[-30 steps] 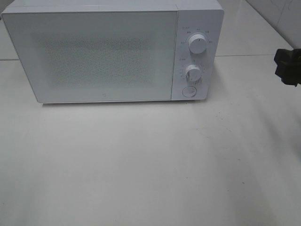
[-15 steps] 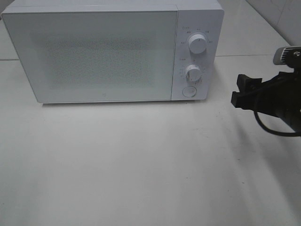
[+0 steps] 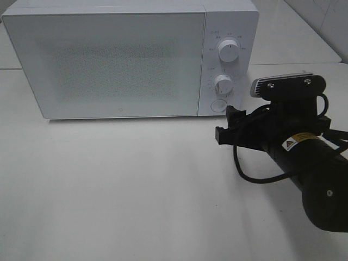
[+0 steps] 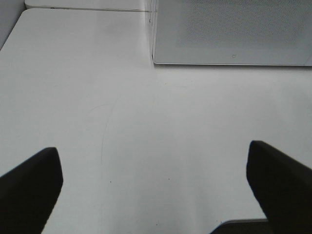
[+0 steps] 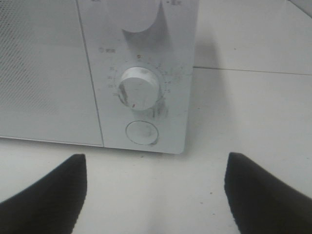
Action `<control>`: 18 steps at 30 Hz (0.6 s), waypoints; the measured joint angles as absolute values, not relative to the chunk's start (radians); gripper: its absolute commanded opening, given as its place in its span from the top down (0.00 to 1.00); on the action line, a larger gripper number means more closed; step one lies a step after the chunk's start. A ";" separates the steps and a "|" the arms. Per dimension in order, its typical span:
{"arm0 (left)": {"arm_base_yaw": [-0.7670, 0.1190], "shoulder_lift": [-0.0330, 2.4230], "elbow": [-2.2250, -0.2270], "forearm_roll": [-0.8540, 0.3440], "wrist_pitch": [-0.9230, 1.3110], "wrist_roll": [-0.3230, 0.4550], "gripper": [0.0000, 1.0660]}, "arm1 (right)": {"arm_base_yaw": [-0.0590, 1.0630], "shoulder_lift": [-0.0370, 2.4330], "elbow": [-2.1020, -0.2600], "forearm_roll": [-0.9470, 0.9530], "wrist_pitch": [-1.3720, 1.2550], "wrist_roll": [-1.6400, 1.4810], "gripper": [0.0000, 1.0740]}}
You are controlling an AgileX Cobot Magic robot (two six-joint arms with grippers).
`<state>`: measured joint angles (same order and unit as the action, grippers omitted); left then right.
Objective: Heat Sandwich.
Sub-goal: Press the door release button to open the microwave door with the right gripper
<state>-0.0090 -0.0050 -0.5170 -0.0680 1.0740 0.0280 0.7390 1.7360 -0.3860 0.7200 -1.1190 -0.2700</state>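
The sandwich is out of view. A white microwave (image 3: 109, 60) stands at the back of the table with its door shut. My right gripper (image 3: 227, 124) is open and empty, just in front of the control panel, pointing at the round button (image 3: 218, 105) below the lower knob (image 3: 223, 84). The right wrist view shows that lower knob (image 5: 139, 87) and the button (image 5: 142, 132) close ahead, between the spread fingers of the right gripper (image 5: 156, 195). My left gripper (image 4: 156, 195) is open and empty above bare table, with the microwave's (image 4: 234, 34) lower left corner ahead.
The upper knob (image 3: 228, 50) sits at the top of the panel. The white table (image 3: 119, 185) stretches in front of the microwave. A black cable (image 3: 255, 174) loops under the right arm. Tiled wall (image 3: 321, 16) rises at the far right.
The right arm has swung in from the right edge toward the microwave's control panel, its gripper still open. The microwave and left gripper have not moved.
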 measured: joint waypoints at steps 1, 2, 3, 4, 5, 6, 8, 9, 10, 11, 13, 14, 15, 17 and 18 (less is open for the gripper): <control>-0.009 -0.005 -0.517 -0.068 1.074 0.028 0.09 | 0.739 1.736 -0.386 0.720 -1.119 -0.270 0.29; -0.009 -0.005 -0.517 -0.068 1.074 0.028 0.09 | 0.753 1.745 -0.396 0.731 -1.118 -0.271 0.29; -0.009 -0.005 -0.517 -0.068 1.074 0.028 0.09 | 0.762 1.751 -0.403 0.740 -1.117 -0.271 0.29; -0.009 -0.005 -0.517 -0.068 1.074 0.028 0.09 | 0.778 1.766 -0.418 0.753 -1.109 -0.271 0.29; -0.009 -0.005 -0.517 -0.068 1.074 0.028 0.09 | 0.778 1.766 -0.418 0.753 -1.109 -0.271 0.29; -0.009 -0.005 -0.517 -0.068 1.074 0.028 0.09 | 0.784 1.772 -0.423 0.757 -1.104 -0.271 0.29; -0.009 -0.005 -0.517 -0.068 1.074 0.028 0.09 | 0.792 1.779 -0.427 0.764 -1.096 -0.271 0.29; -0.009 -0.005 -0.517 -0.068 1.074 0.028 0.09 | 0.799 1.781 -0.429 0.774 -1.094 -0.270 0.29; -0.009 -0.005 -0.517 -0.068 1.074 0.028 0.09 | 0.799 1.781 -0.429 0.774 -1.094 -0.270 0.29; -0.009 -0.005 -0.517 -0.068 1.074 0.028 0.09 | 0.802 1.781 -0.429 0.776 -1.093 -0.267 0.29; -0.009 -0.005 -0.517 -0.068 1.074 0.028 0.09 | 0.803 1.781 -0.429 0.781 -1.093 -0.250 0.29; -0.009 -0.005 -0.517 -0.068 1.074 0.028 0.09 | 0.805 1.781 -0.430 0.786 -1.086 -0.211 0.29; -0.009 -0.005 -0.517 -0.068 1.074 0.028 0.09 | 0.805 1.781 -0.430 0.786 -1.085 -0.187 0.29; -0.009 -0.005 -0.517 -0.068 1.074 0.028 0.09 | 0.805 1.781 -0.430 0.786 -1.086 -0.160 0.29; -0.009 -0.005 -0.517 -0.068 1.074 0.028 0.09 | 0.805 1.781 -0.430 0.786 -1.086 -0.135 0.29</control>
<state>-0.0090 -0.0050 -0.5170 -0.0680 1.0740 0.0280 0.8050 1.7810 -0.4300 0.7860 -1.0860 -0.1350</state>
